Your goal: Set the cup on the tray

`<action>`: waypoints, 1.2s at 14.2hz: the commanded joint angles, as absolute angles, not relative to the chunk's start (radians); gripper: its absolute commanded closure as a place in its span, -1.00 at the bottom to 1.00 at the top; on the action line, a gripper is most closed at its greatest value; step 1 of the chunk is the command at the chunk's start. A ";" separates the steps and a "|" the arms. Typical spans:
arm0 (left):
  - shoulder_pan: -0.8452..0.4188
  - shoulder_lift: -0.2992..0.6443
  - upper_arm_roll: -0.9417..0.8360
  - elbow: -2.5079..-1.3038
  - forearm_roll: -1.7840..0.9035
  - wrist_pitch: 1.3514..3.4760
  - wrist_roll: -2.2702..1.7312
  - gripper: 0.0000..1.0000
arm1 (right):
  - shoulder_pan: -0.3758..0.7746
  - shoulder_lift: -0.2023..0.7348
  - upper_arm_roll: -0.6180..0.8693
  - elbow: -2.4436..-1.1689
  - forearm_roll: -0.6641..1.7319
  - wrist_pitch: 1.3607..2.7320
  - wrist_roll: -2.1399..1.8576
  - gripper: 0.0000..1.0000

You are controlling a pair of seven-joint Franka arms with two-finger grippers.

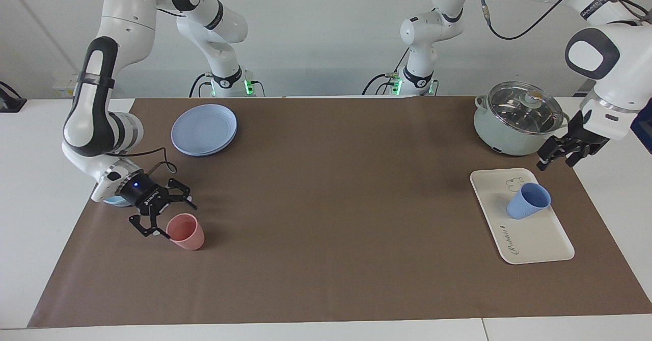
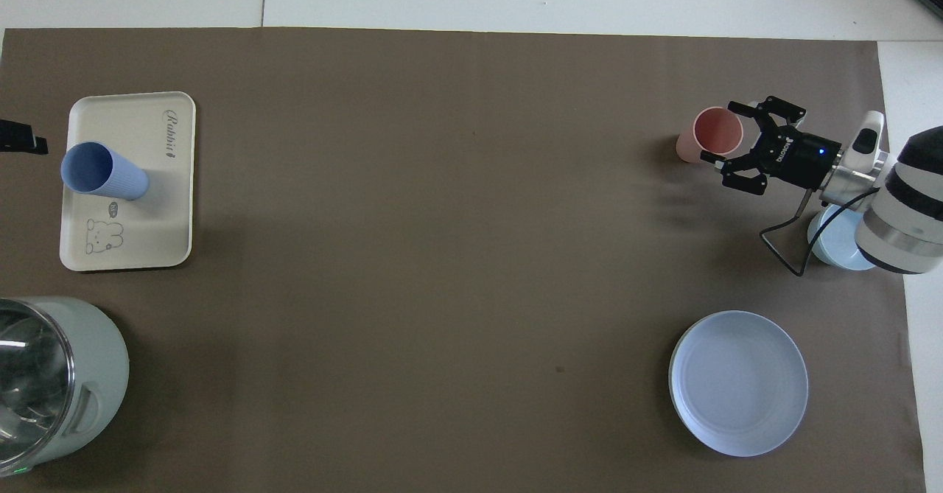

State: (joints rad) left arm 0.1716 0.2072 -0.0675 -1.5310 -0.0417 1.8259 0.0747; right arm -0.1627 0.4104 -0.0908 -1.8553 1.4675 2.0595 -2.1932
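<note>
The periwinkle cup point(image 1: 528, 201) point(image 2: 103, 172) stands upright on the cream tray point(image 1: 537, 241) point(image 2: 158, 235), close to the bear drawing, with nothing touching it. My left gripper point(image 1: 556, 161) point(image 2: 22, 143) is open and empty, raised over the mat beside the tray, toward the left arm's end. At the right arm's end of the table, my right gripper point(image 1: 175, 221) point(image 2: 720, 132) is low and open. Its fingers stand apart on either side of a pink cup point(image 1: 186, 231) point(image 2: 707, 139).
A pale green pot with a glass lid point(image 1: 517, 122) point(image 2: 44, 382) stands nearer to the robots than the tray. A round blue plate point(image 1: 204, 129) point(image 2: 737, 382) and a light-blue bowl point(image 1: 116, 201) point(image 2: 836, 239) lie at the right arm's end. A brown mat point(image 1: 331, 203) covers the table.
</note>
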 commanded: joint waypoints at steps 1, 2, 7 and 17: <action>0.108 0.148 -0.058 -1.502 -0.009 1.700 0.054 -1.00 | -0.146 0.283 -0.087 -1.861 1.280 2.100 -1.957 -1.00; 0.095 0.105 -0.058 -1.502 -0.009 1.643 0.055 -1.00 | -0.131 0.244 -0.087 -1.852 1.179 2.118 -1.836 -1.00; 0.025 0.008 -0.057 -1.537 0.023 1.500 0.049 -1.00 | -0.060 0.100 -0.077 -1.822 0.757 2.111 -1.334 -1.00; -0.011 -0.060 -0.038 -1.678 0.011 1.583 -0.091 -1.00 | 0.015 -0.051 -0.078 -1.738 0.111 1.869 -0.408 -1.00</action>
State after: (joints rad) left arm -0.0219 -0.0227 -0.0455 -1.6344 -0.0041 1.5586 -0.0896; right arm 0.0202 -0.0417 -0.0808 -1.7672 0.1810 1.9303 -0.5467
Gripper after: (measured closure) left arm 0.000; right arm 0.000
